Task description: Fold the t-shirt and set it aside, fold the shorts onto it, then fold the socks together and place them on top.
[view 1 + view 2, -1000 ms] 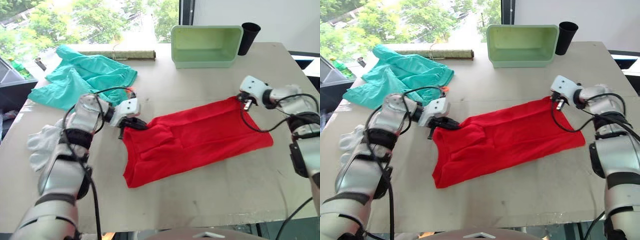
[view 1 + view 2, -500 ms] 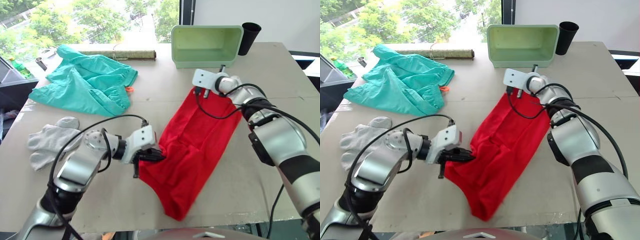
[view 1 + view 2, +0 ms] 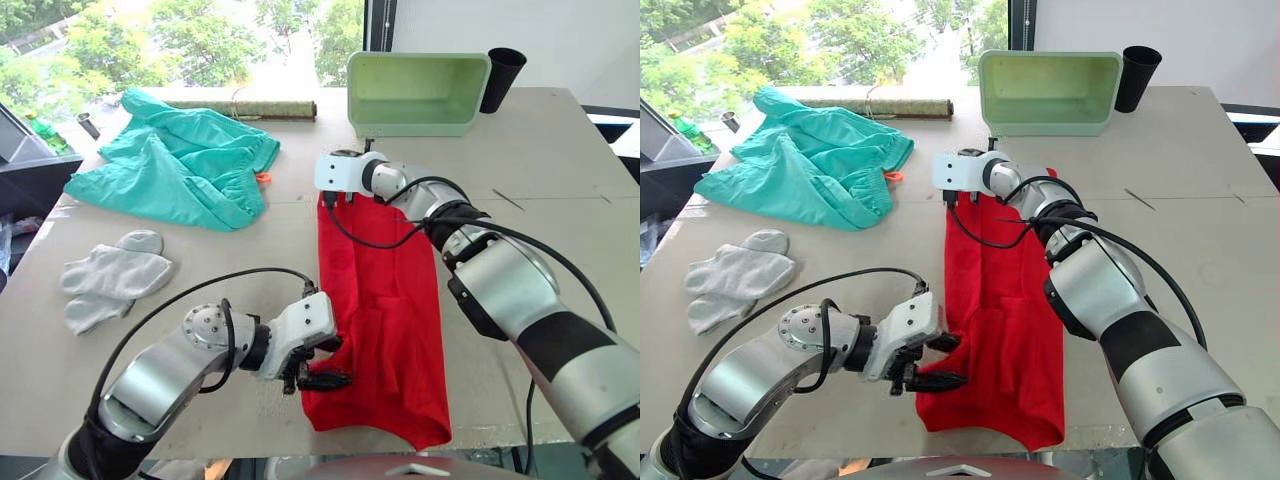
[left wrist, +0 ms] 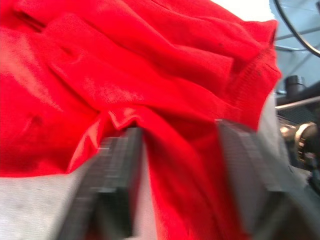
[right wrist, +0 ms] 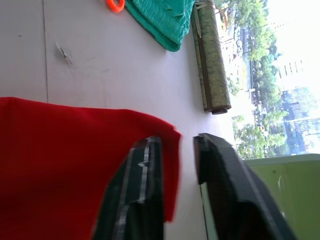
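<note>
The red t-shirt (image 3: 375, 300) lies folded into a long strip running from the table's middle toward its near edge. My left gripper (image 3: 335, 362) is at the strip's near-left edge. Its jaws stand wide open in the left wrist view, with bunched red fabric (image 4: 165, 90) between and beyond them. My right gripper (image 3: 335, 198) is at the strip's far end, barely open. The shirt's corner (image 5: 160, 132) lies beside its fingers (image 5: 145, 190). The teal shorts (image 3: 180, 165) with an orange drawstring (image 3: 262, 179) lie crumpled at the far left. The grey socks (image 3: 110, 280) lie at the left.
A pale green bin (image 3: 410, 125) stands at the back centre, with a black cup (image 3: 500, 78) to its right. A rolled mat (image 3: 240, 107) lies behind the shorts. Bare table (image 3: 560, 200) stretches to the right of the shirt.
The shirt has swung from lying crosswise to lying lengthwise. My left gripper came toward the near edge, my right gripper swept left across the far side, and both opened, the right one only slightly.
</note>
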{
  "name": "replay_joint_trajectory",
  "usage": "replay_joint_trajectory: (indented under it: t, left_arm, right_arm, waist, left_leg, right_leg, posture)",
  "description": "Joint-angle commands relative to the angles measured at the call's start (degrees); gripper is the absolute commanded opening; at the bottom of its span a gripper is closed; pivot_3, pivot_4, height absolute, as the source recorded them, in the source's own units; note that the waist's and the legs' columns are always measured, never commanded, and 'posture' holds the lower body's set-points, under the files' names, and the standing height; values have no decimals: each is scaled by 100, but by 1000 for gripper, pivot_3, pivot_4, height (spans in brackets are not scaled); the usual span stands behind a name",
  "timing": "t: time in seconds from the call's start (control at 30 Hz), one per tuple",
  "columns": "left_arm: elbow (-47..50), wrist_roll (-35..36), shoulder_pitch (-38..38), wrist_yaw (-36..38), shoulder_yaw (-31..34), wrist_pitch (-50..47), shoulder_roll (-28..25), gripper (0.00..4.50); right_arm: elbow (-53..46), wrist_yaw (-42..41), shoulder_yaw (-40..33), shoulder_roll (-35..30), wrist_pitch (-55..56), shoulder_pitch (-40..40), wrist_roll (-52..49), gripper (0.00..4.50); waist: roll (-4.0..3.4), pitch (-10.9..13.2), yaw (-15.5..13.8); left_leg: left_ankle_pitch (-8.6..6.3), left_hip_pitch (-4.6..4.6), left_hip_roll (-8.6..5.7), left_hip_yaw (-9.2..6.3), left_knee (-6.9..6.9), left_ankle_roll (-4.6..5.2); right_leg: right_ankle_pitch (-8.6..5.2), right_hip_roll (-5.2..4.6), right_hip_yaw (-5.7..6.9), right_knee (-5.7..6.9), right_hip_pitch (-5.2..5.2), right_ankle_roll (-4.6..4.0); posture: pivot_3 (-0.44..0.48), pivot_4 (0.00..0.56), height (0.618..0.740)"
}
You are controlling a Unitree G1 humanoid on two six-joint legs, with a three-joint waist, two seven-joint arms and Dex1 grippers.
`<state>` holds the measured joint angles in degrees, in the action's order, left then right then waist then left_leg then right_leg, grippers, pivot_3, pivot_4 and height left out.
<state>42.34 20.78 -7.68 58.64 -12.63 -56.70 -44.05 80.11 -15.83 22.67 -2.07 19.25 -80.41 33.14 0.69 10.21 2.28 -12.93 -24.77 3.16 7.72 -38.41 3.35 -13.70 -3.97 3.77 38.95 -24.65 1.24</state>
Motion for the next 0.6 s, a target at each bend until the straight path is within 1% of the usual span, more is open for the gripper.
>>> replay_joint_trajectory:
  t: [0.03,0.07,0.1,0.13,0.2,0.27,0.33,0.4,0.47,0.53,0.6]
  left_arm:
    - [-23,180,222,119,549,883,-99,4500]
    - [-17,265,356,207,755,1055,-172,4500]
    - [-6,434,486,292,962,1061,-256,4500]
    - [5,558,650,438,1192,1213,-344,4500]
    - [-4,754,870,686,1538,1501,-497,4500]
    - [-18,1022,1045,922,1840,1577,-678,4500]
    - [-95,1153,1252,1232,2122,1806,-893,4500]
    - [-256,1128,1340,1451,2238,2119,-1073,4500]
    - [-544,842,1343,1730,2167,2738,-1247,4500]
    - [-871,541,1276,1915,2031,3378,-1324,4500]
    - [-1621,-84,856,2026,1659,4557,-1230,4500]
  right_arm:
    - [-130,86,-365,-269,216,-178,-300,3032]
    - [-146,8,-493,-376,271,-176,-411,3444]
    - [-161,-91,-603,-478,314,-165,-507,4155]
    - [-180,-295,-716,-609,388,-134,-623,4425]
    - [-219,-738,-905,-842,547,-63,-834,4471]
    - [-284,-1310,-1128,-1090,797,52,-1114,4471]
    - [-397,-2154,-1422,-1398,1106,252,-1514,4471]
    - [-583,-3117,-1722,-1705,1340,534,-1977,4471]
    - [-954,-4425,-2010,-2073,1555,1042,-2599,4471]
    - [-1383,-5298,-2178,-2331,1604,1507,-3072,4471]
    - [-2277,-6131,-2306,-2788,1356,2399,-3619,4471]
  waist:
    - [0,0,16]
    - [0,0,19]
    - [0,0,17]
    - [0,0,19]
    - [-1,1,24]
    - [-1,1,23]
    - [0,0,24]
    - [-1,1,3]
    - [0,1,-23]
    - [-1,1,-20]
    - [-2,0,-60]
  left_leg:
    - [1,0,1,-1,0,-1]
    - [1,0,1,-2,1,-1]
    - [1,-1,1,-3,4,-1]
    - [1,0,1,-3,5,-2]
    - [0,0,2,-3,7,-2]
    - [0,-1,2,-3,9,-2]
    - [0,0,2,-2,9,-2]
    - [0,2,2,-2,9,-1]
    - [0,1,0,-7,8,-1]
    - [0,3,-2,-8,7,0]
    - [0,5,-2,-7,7,0]
  right_leg:
    - [0,0,1,0,0,-1]
    - [0,0,2,0,-1,-1]
    - [-2,-1,4,-2,-1,-4]
    - [-2,-1,5,-3,-1,-4]
    - [-4,-3,6,-6,-2,-7]
    - [-5,-3,8,-8,-2,-9]
    - [-5,-3,8,-9,-1,-9]
    - [-5,-2,9,-10,2,-8]
    - [-6,-1,17,-12,6,-8]
    - [-6,17,19,-15,13,-7]
    - [-5,19,19,-16,15,-7]
  posture:
    - [0,150,740]
    - [0,150,740]
    - [0,150,740]
    - [0,150,740]
    - [0,150,740]
    - [0,150,740]
    - [0,150,740]
    - [0,150,740]
    - [0,150,740]
    - [0,150,740]
    - [0,150,740]
